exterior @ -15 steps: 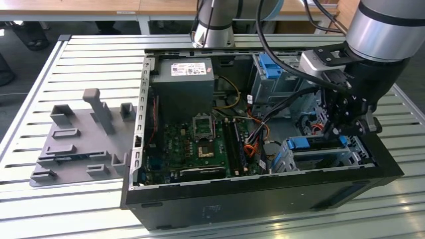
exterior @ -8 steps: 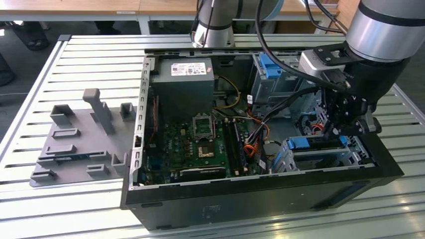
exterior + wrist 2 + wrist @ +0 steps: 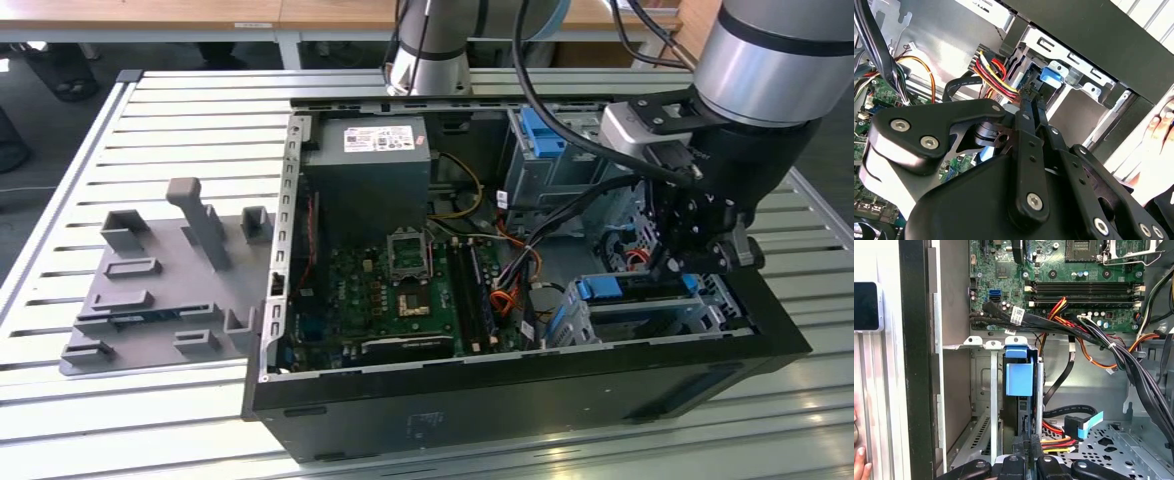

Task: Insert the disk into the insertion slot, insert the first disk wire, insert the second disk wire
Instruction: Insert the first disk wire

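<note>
Blue-framed disk [image 3: 1018, 380] in perf. sheet-metal slot [image 3: 993, 400] (silver-grey)

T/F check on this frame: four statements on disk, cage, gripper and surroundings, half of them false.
1. The flat silver hard disk in its bright blue plastic carrier sits in the low silver-grey sheet-metal drive cage. True.
2. The black gripper hangs over the grey box-shaped power supply. False: it hangs by the drive cage, at the exterior view's right.
3. A grey plastic fixture plate lies on the white slatted metal table, outside the black computer case. True.
4. A side panel covers the green motherboard. False: the case is open and the board is exposed.
</note>
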You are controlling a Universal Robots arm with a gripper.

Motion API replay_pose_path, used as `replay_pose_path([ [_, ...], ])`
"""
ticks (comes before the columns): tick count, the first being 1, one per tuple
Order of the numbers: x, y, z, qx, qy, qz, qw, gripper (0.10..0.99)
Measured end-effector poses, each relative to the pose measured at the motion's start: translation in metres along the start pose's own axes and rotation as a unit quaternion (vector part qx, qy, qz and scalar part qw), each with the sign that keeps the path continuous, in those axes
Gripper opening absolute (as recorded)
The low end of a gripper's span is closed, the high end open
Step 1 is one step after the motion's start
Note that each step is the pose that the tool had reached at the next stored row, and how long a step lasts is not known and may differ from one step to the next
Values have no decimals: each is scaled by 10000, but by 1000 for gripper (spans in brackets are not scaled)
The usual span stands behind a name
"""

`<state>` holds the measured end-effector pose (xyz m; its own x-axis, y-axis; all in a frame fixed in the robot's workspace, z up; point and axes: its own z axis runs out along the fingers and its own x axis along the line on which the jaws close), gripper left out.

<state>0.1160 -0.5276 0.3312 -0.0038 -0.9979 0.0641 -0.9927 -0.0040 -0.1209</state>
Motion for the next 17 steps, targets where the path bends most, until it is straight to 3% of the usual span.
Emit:
replay_pose_path([
  [6, -1, -1, -11, 0, -8, 8, 10000, 165],
  [17, -24, -2, -19, -6, 19, 90, 10000, 165],
])
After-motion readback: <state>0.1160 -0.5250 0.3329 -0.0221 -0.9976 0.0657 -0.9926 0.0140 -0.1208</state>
